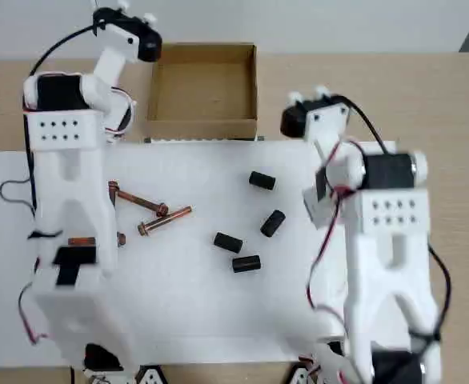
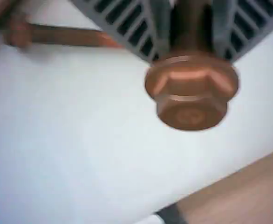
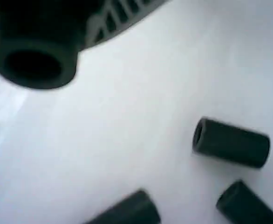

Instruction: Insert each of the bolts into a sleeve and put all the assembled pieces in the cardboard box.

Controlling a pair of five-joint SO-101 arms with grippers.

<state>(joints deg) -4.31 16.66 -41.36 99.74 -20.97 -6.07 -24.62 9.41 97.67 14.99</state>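
While both arms are standing over the white sheet (image 1: pixel 186 304) covering the desk (image 1: pixel 394 88), the left hand (image 2: pixel 191 28) is pinching a copper bolt (image 2: pixel 191 91) by its shank. Its ribbed fingers (image 2: pixel 122 21) are pressing in from either side, and the flanged hex head is projecting clear of the fingertips, hanging just above the sheet. A loose bolt (image 2: pixel 66 36) is lying flat on the sheet a little beyond that hand; the high view is showing two such bolts close together beside the left arm, on the side facing the right hand. The right hand (image 3: pixel 52 23) is pinching a black sleeve (image 3: pixel 34 63), whose open bore is pointing outward past the fingertips and hanging above the sheet. Three loose sleeves (image 3: pixel 232 142) are lying on their sides near that hand, apart from one another. In the high view four loose sleeves are lying scattered between the two hands, nearer the right one. The cardboard box (image 1: pixel 202 126) is sitting open-topped beyond both hands at the sheet's far edge, well apart from the held bolt and the held sleeve.
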